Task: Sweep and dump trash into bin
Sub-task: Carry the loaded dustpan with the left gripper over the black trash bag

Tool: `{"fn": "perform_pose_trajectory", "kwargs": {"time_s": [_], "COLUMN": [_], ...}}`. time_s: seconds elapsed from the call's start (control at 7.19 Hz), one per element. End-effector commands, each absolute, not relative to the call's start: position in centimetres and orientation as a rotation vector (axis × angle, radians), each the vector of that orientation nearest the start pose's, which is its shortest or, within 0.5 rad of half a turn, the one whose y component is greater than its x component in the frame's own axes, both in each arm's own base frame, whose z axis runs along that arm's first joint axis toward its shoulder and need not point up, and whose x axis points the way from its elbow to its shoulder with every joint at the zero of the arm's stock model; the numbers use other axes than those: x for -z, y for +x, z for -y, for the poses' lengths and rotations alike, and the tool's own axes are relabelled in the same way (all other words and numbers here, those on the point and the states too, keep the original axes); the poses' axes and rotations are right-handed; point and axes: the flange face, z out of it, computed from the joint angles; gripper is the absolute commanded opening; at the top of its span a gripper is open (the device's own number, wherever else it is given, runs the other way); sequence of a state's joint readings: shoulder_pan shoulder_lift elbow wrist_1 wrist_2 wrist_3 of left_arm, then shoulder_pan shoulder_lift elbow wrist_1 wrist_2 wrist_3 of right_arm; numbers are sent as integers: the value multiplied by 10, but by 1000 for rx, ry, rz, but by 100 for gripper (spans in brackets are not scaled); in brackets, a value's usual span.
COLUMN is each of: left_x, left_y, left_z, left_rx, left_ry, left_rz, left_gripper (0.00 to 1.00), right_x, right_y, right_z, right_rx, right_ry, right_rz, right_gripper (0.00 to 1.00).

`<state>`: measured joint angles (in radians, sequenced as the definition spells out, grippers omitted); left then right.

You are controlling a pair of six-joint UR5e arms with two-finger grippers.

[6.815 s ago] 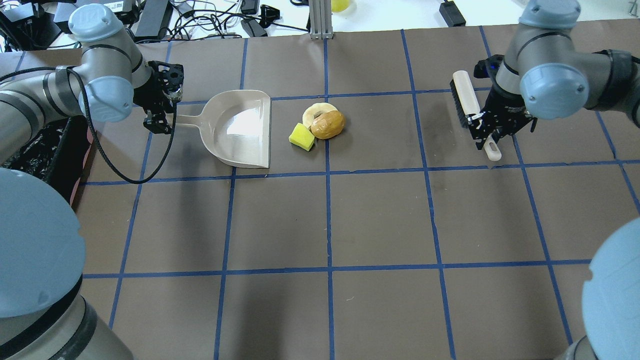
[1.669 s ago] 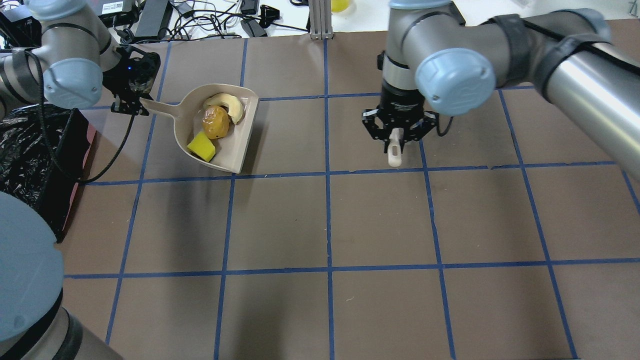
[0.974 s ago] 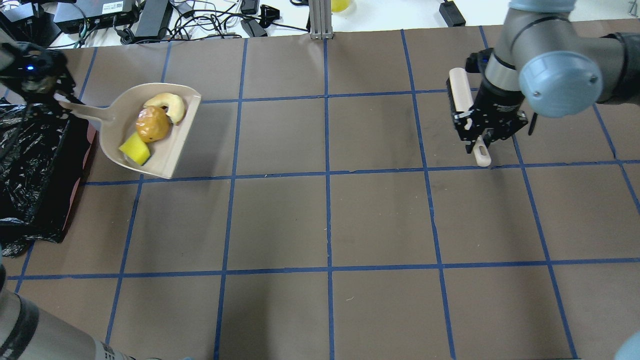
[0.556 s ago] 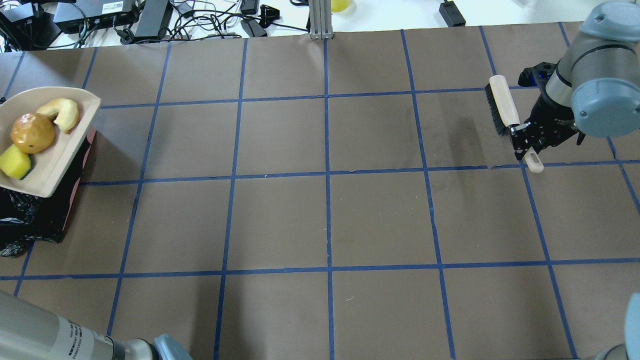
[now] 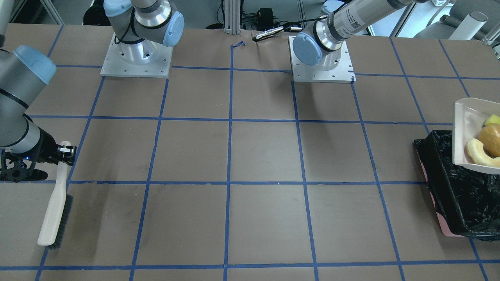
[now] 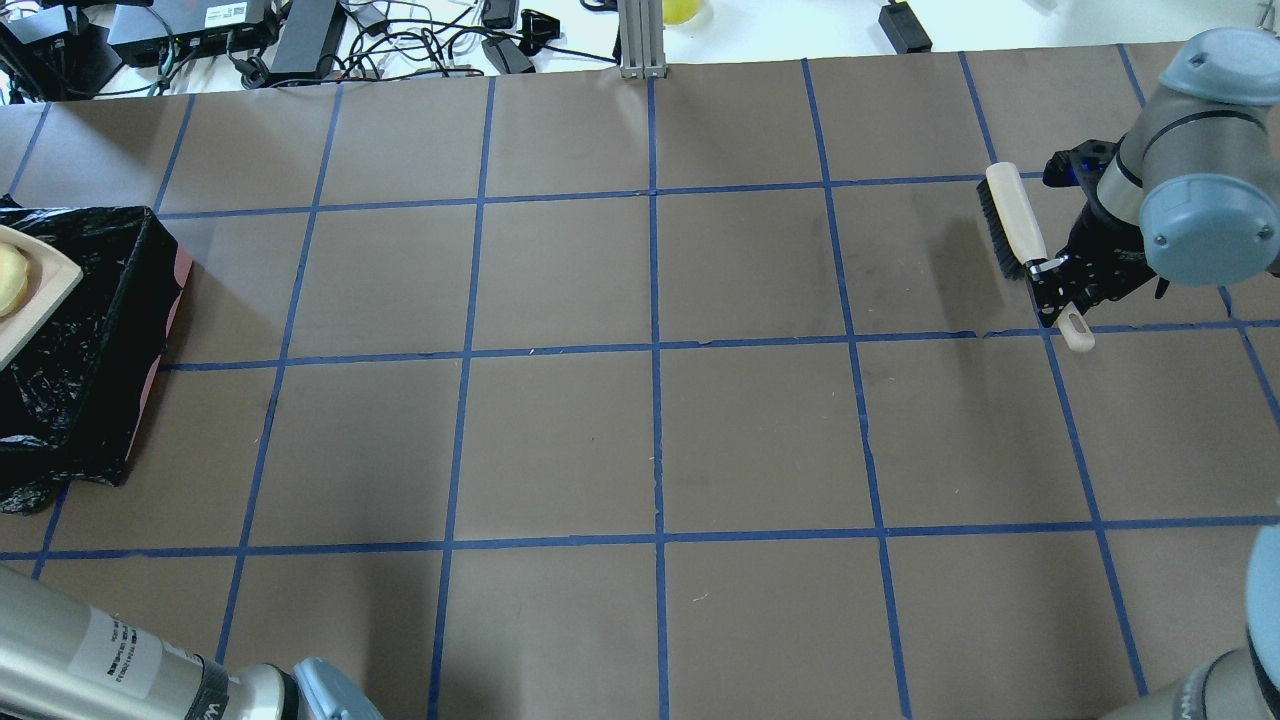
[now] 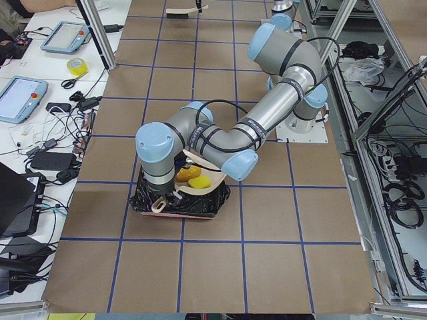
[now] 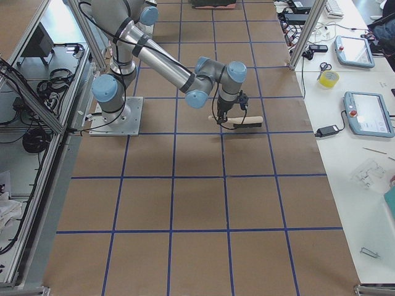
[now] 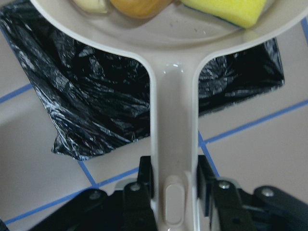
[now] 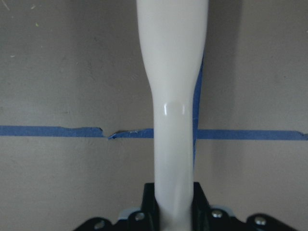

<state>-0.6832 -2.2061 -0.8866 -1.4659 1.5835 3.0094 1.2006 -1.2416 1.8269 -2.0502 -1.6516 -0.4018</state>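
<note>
My left gripper [image 9: 174, 180] is shut on the handle of the beige dustpan [image 9: 173, 110] and holds it above the bin [image 5: 455, 195], a pink-sided box lined with a black bag. The pan [image 5: 468, 132] looks about level. The trash lies in it: the golden-brown lump [image 5: 491, 138], the pale crescent slice [image 5: 477, 153] and the yellow-green square [image 5: 493, 119]. My right gripper [image 6: 1060, 292] is shut on the handle of a black-bristled brush [image 6: 1010, 218] low over the table at the far right.
The bin [image 6: 85, 330] stands at the table's left edge, and only a corner of the dustpan [image 6: 35, 295] shows above it. Cables and power bricks [image 6: 300, 40] lie beyond the far edge. A metal post [image 6: 640, 40] stands at the back middle.
The left arm has carried the dustpan with the trash further left, over the bin and nearly out of the overhead view. The right gripper with the brush has barely shifted.
</note>
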Motion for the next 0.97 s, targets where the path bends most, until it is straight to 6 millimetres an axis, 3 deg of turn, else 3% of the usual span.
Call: {"fn": "perform_pose_trajectory", "kwargs": {"time_s": [0.0, 0.28, 0.42, 0.56, 0.7, 0.83], "left_x": [-452, -468, -468, -468, -462, -469], "left_y": [506, 478, 476, 474, 475, 466], "left_z": [592, 615, 617, 620, 625, 626], "left_rx": [251, 349, 359, 378, 392, 405], "left_ry": [-2995, -3137, -3140, -3170, -3190, -3208], "left_rz": [1503, 1378, 1372, 1329, 1298, 1287], "left_gripper": [0, 0, 0, 0, 0, 0], "right_x": [-232, -225, -226, -225, -226, -228], "right_y": [-85, -85, -85, -85, -85, -86], "right_z": [563, 564, 564, 564, 564, 565], "right_rx": [-207, -224, -224, -226, -224, -215], "right_ry": [-51, -56, -56, -52, -59, -56], "right_rz": [-3167, -3163, -3163, -3163, -3163, -3166], "right_gripper": [0, 0, 1, 16, 64, 85]}}
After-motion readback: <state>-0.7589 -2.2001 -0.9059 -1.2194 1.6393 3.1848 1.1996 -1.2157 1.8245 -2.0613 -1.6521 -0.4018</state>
